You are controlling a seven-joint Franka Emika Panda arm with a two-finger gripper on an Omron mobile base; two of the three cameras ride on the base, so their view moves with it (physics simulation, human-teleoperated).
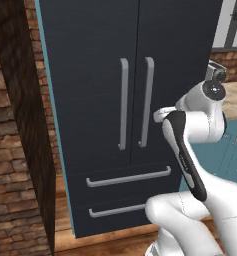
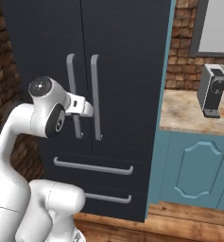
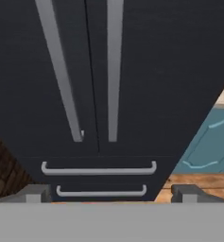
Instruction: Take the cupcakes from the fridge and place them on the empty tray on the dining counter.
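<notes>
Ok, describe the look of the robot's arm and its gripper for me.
The arm is glossy white with rounded, tube-like links and dark grey to black patches at the joints; one round dark cap sits at the wrist. No cables are visible. The gripper shows as two small dark grey, blocky finger tips.

You face the fridge (image 1: pixel 130 75) with both upper doors shut, so its inside is closed off to you. The two long door handles (image 3: pixel 85 71) hang side by side with only a narrow slot between them at the door seam. Below them the two drawer handles (image 3: pixel 99 169) stand out from the fridge front. Open air lies between the gripper (image 3: pixel 108 194), its jaws spread wide, and the fridge doors. Left of the fridge a brick wall (image 1: pixel 20 150) juts forward; right of it stands a bench (image 2: pixel 193 113) carrying a coffee machine (image 2: pixel 211 90).
</notes>
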